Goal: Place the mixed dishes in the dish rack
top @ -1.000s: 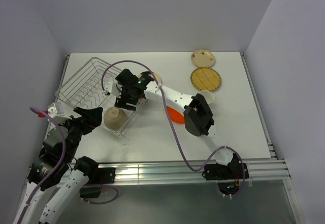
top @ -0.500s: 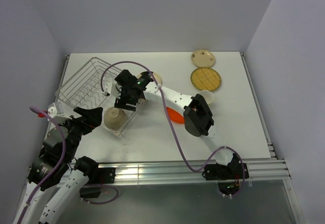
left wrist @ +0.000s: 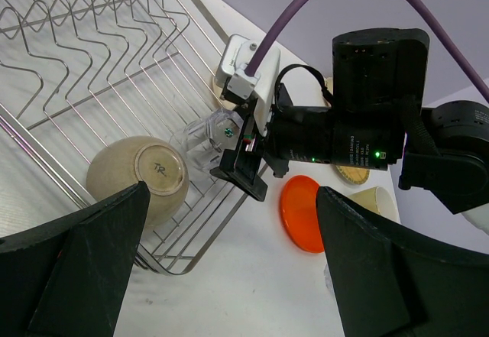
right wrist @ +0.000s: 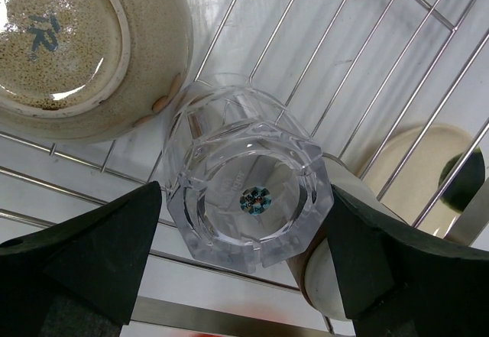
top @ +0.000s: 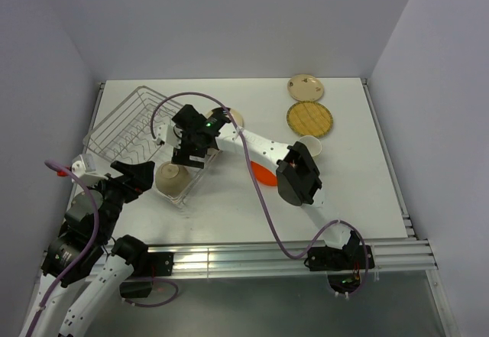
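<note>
The right jaws are open around an upside-down clear glass [right wrist: 252,199], low over the wire floor of the dish rack [top: 122,123]. A bowl [right wrist: 69,46], also bottom-up, lies in the rack just beside them. The left jaws are spread wide, holding nothing, with the bowl just ahead of them.

The white table [top: 359,199] carries the dish rack [top: 126,119], orange plate [top: 263,175], woven plate [top: 309,118], patterned plate [top: 306,87] and mug [top: 313,144].

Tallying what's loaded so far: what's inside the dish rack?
An upside-down bowl and a clear glass, base up, between the open jaws of the right tool. The right arm covers part of the dish rack from above, so anything beneath it is hidden.
</note>
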Motion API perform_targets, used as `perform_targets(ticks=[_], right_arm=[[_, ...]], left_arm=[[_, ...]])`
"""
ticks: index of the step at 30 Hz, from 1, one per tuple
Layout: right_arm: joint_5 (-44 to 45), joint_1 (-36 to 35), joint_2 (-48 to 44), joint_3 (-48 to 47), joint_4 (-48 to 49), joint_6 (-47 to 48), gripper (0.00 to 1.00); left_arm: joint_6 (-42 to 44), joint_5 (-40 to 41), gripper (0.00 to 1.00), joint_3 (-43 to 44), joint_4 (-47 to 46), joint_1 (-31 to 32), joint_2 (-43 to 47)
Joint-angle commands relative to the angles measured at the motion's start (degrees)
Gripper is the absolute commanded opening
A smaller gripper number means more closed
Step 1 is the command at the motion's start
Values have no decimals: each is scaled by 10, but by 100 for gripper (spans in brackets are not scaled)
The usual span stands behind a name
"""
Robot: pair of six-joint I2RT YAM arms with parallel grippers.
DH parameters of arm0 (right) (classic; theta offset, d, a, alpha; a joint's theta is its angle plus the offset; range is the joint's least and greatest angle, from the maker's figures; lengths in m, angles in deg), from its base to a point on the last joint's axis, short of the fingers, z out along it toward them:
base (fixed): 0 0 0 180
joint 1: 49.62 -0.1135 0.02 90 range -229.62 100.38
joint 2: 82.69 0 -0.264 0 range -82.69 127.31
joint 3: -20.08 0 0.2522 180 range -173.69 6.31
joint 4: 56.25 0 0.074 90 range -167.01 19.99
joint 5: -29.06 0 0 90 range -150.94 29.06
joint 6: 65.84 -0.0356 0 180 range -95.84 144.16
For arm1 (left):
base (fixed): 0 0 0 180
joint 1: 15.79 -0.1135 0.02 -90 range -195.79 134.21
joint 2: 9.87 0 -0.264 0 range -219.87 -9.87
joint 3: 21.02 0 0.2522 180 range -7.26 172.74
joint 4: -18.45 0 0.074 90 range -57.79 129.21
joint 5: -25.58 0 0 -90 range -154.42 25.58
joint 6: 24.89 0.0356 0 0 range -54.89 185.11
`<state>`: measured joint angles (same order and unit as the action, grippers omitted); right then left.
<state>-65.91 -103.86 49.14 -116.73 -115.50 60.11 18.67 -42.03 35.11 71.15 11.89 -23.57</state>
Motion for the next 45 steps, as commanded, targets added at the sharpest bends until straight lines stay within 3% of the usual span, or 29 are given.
perform_targets(ticks=[1,19,25,28,29,31,34,38,45], right_arm=[[4,-9,2,-29,2,11,93],[-122,-3,-127,-41,-13,-43,94],[-182,31,-182,-10,-15,-89,94],[-257,77,-238,30,-21,-106,94],[-318,94,-255,66,-19,-112,94],[-383,155,-313,110,-6,-130,93],[-441,249,-390,217,40,-183,91],[-448,370,-492,397,106,-223,90],[-440,536,-651,594,156,-263,90]], left_arm=[[-9,3,97,2,0,-2,3],[-7,-31,99,-6,-72,-2,38],[13,-117,99,-8,-121,-2,15],[17,-208,94,-4,-165,-2,-51],[6,-232,92,-5,-181,-2,-96],[-11,-320,86,-16,-247,-2,-148],[-60,-370,79,-26,-322,14,-249],[-77,-298,77,24,-355,115,-389],[-103,-227,72,192,-276,270,-645]])
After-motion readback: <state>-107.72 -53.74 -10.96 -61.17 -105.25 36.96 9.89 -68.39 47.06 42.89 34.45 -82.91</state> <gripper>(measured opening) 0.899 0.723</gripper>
